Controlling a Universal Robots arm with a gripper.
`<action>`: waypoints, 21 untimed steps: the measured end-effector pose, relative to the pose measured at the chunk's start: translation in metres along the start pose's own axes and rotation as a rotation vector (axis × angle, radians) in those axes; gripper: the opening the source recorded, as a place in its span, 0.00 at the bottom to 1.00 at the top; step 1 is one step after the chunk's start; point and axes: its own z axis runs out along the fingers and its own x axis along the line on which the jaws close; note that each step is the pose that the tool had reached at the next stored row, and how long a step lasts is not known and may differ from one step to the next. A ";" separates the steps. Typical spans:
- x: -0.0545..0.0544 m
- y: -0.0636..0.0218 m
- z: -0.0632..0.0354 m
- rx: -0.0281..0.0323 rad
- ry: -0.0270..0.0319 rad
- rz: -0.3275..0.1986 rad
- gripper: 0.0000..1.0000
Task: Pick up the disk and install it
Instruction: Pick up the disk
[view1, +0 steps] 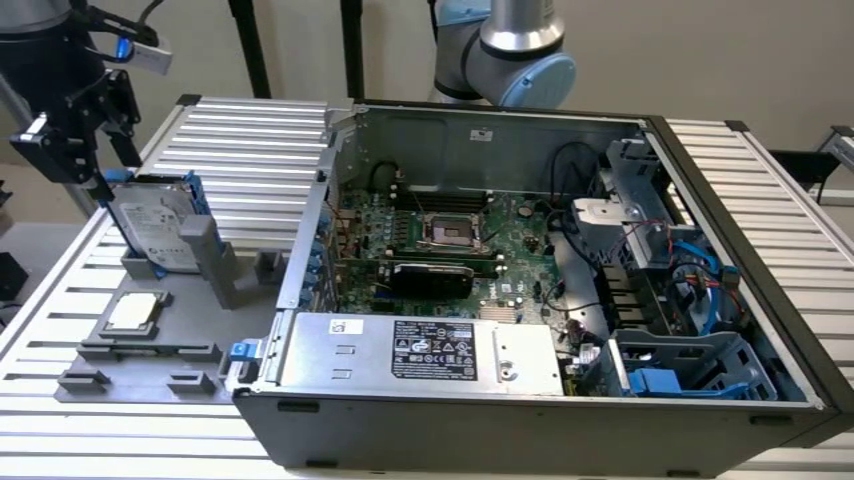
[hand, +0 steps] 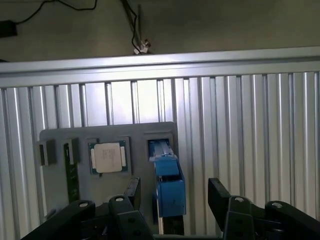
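While the claw (hand: 175, 192) hangs just above the grey holder (view1: 134, 370), its two fingers (hand: 220, 195) are spread wide and hold nothing. The disk (view1: 154, 225) stands on its edge in a slot of that holder, with its blue frame (hand: 167, 185) pointing up between the fingers. The fingers do not touch it yet. A small square chip (hand: 108, 156) lies flat in the holder, near the disk. The big open computer case (view1: 534, 250) sits on the worktop (view1: 240, 130) just beside the holder. The step in hand looks like the grab. To do it well, I think the claw should stay lined up, for the disk sits about midway between the two fingers. It should stay in the middle of the gap. Then the claw can go straight down, so each finger meets a flat side of the disk. A firm but gentle squeeze seems best, as the frame is plastic. The disk should come straight up out of its slot so it does not catch.
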 end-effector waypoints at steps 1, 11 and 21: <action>0.000 0.0000 0.0019 0.0004 0.0000 0.000 0.65; 0.000 -0.0003 0.0183 0.0177 -0.0012 -0.003 0.65; 0.001 -0.0002 0.0277 0.0294 -0.0017 -0.031 0.65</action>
